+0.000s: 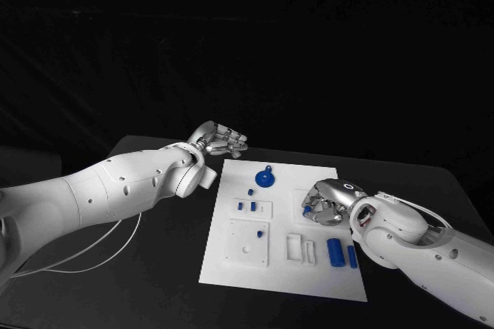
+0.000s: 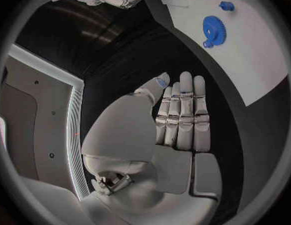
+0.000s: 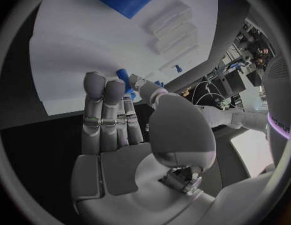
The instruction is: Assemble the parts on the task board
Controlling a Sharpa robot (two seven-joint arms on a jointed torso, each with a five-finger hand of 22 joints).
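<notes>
Right hand (image 1: 328, 202) pinches a small blue part (image 3: 123, 77) over the task board (image 1: 235, 268); left hand (image 1: 219, 140) slightly open (holding nothing).

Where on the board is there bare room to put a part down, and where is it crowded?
The task board has a bare strip along its near edge, below the white block and the blue cylinders. The far right corner beyond the blue gear also looks bare. It is crowded mid-board, where the right hand works at a small blue part. The left hand hangs off the far left corner.
</notes>
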